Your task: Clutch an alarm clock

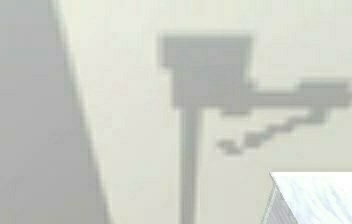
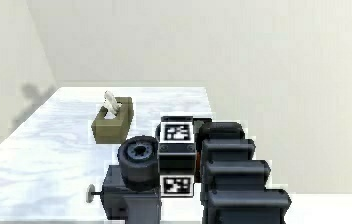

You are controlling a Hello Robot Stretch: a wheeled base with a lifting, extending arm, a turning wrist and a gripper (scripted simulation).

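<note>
In the arm side view the dark arm reaches up from the bottom edge over a white marbled tabletop. Two white squares with black marks sit at its far end. Left of them is the gripper, a dark body with a round dark part on top. I cannot make out its far end, so I cannot tell whether it holds anything. No shape here reads as an alarm clock.
An olive tissue box with a white tissue stands on the tabletop beyond the gripper. Pale walls rise behind the table. In the forward view a corner of the white table shows at the bottom right, before a bare pale wall.
</note>
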